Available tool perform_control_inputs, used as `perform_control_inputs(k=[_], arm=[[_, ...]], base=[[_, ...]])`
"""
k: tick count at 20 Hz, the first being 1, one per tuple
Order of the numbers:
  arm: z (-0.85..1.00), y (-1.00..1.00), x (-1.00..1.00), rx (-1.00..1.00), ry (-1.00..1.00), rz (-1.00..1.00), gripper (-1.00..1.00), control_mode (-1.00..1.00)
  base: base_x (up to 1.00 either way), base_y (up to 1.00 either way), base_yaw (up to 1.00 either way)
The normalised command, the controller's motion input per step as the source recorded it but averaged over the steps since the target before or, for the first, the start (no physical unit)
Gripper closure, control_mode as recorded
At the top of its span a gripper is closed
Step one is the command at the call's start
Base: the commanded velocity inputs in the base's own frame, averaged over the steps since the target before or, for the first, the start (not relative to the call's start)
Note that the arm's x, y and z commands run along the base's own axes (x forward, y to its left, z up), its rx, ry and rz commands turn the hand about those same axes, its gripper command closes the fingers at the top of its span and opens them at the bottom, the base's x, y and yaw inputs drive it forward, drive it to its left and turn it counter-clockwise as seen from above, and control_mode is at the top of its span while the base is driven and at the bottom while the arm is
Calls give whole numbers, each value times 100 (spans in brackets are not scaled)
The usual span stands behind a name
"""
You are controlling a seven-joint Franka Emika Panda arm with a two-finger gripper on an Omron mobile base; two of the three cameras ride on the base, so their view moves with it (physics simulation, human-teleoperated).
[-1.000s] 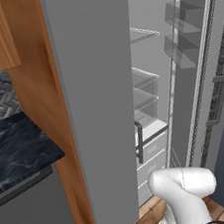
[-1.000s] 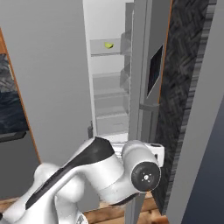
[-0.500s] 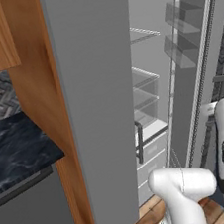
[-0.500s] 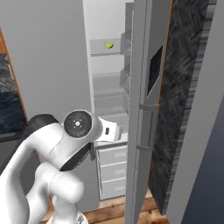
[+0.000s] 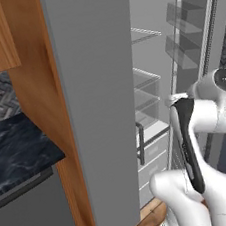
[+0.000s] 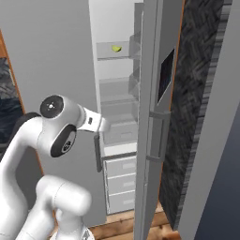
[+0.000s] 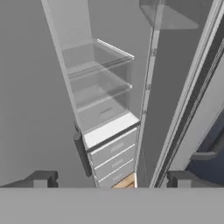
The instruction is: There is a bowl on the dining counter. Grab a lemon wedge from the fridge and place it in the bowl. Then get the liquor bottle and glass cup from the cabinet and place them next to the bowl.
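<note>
The arm [image 6: 56, 140] was seen raised and folded at the elbow, its upper links rising from the base and its forearm turned forward. In the right base view the round elbow joint was held high at the left, with a short white wrist section stretched out level to the right. In the left base view the same joint was placed at the far right, above a dark-striped link. The gripper [image 7: 111, 178] was held wide open, its two dark fingertips [image 7: 41, 178] set well apart, with nothing gripped between them.
</note>
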Motion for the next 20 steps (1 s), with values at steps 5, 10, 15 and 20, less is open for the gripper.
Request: perform_control_inputs(k=[5, 10, 15, 20], arm=[[0, 3, 68, -4, -13, -8, -100, -100], [6, 0, 55, -5, -10, -8, -100, -100], [16, 0, 46, -4, -1, -9, -100, -100], [7, -6, 54, -5, 0, -10, -100, -100]], base=[[0, 0, 0], [0, 0, 0], [0, 0, 0], [0, 0, 0]])
